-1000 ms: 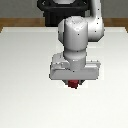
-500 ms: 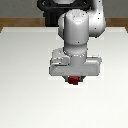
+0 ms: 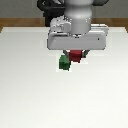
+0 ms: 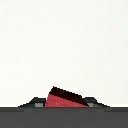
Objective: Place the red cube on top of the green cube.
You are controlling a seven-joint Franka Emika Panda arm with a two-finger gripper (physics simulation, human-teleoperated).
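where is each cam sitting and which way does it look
Exterior view: off the arm, raised, looking down across the white table; it shows the arm's wrist and the gripper shut on the red cube, with the green cube just toward the exterior view's left of it.
Wrist view: on the wrist, looking along the gripper at the table; only the fingertips show, clamping the red cube.
Shared: the gripper, red cube and table. The green cube is outside the wrist view.

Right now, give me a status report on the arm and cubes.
Gripper shut on red cube, held off the table. Green cube on table, beside and lower. Nothing between them.
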